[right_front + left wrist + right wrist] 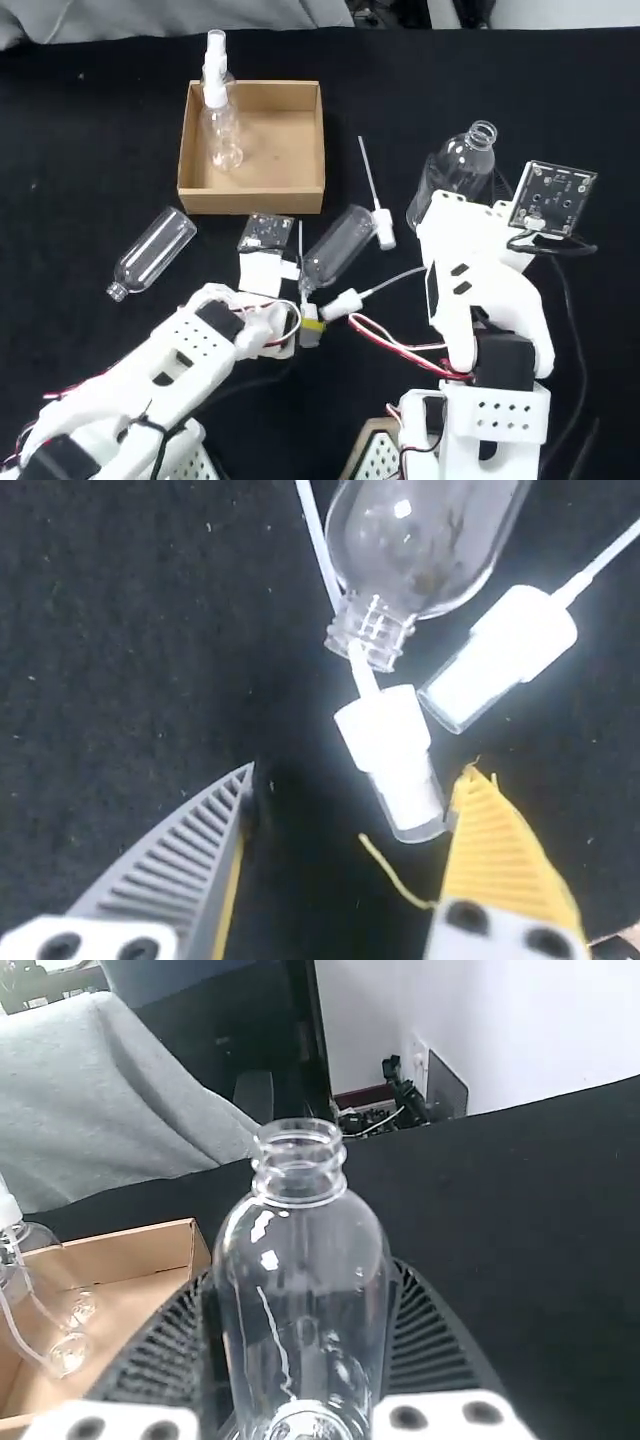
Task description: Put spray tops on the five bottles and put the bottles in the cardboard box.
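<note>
**Black table [80, 150] during the capping of five clear bottles.**
Two capped bottles [222, 130] are seen in the cardboard box [250, 198], and an uncapped bottle [152, 252] lies near its left corner. An open bottle [300, 1270] is held upright by the closed right jaws, gripped around its body with the neck left free. The left jaws are open around a spray top [392, 755] lying at the mouth of a lying bottle [430, 540]. Whether its tube has entered the neck cannot be told. A second spray top [500, 660] lies just beside the first, and a third [383, 222] lies right of the box. The bottles are judged light, thin-walled, smooth and apt to roll, so a gentle grip around the body is advised. The tops are judged small and rigid with whippy tubes, and are best taken by the cap.
</note>
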Robot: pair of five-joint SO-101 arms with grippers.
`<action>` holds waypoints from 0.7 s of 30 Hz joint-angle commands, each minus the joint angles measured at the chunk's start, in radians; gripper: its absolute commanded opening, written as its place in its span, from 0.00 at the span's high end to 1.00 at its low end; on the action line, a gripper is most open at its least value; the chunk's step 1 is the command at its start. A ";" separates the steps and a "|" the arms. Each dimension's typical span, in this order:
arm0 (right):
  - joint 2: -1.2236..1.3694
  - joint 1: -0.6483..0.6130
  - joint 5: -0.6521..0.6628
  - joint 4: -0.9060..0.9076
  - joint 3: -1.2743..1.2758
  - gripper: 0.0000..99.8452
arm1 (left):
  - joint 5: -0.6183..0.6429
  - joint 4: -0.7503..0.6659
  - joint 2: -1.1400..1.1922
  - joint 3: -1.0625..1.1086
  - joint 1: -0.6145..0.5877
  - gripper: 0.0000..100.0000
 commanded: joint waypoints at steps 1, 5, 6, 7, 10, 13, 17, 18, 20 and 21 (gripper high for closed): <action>-0.025 0.026 -0.005 -0.034 -0.005 0.95 | 0.011 -0.009 0.031 -0.077 0.005 0.72; -0.025 0.025 -0.005 -0.034 -0.005 0.95 | 0.011 -0.009 0.115 -0.113 -0.004 0.72; -0.025 0.025 -0.005 -0.034 -0.005 0.95 | 0.011 -0.008 0.143 -0.125 -0.004 0.72; -0.025 0.025 -0.005 -0.034 -0.005 0.95 | 0.011 -0.008 0.170 -0.137 -0.004 0.72; -0.025 0.025 -0.005 -0.034 -0.005 0.95 | 0.006 -0.005 0.235 -0.171 -0.005 0.74; -0.025 0.025 -0.005 -0.034 -0.005 0.95 | -0.005 -0.005 0.250 -0.188 -0.010 0.83; -0.025 0.025 -0.005 -0.034 -0.005 0.95 | -0.084 -0.005 0.250 -0.194 -0.039 0.92; -0.025 0.026 -0.005 -0.034 -0.005 0.95 | -0.094 -0.005 0.250 -0.194 -0.048 0.93; -0.027 0.026 -0.005 -0.034 -0.005 0.95 | -0.100 -0.005 0.250 -0.194 -0.071 0.95; -0.027 0.026 -0.005 -0.034 -0.005 0.95 | -0.100 -0.005 0.250 -0.196 -0.087 0.95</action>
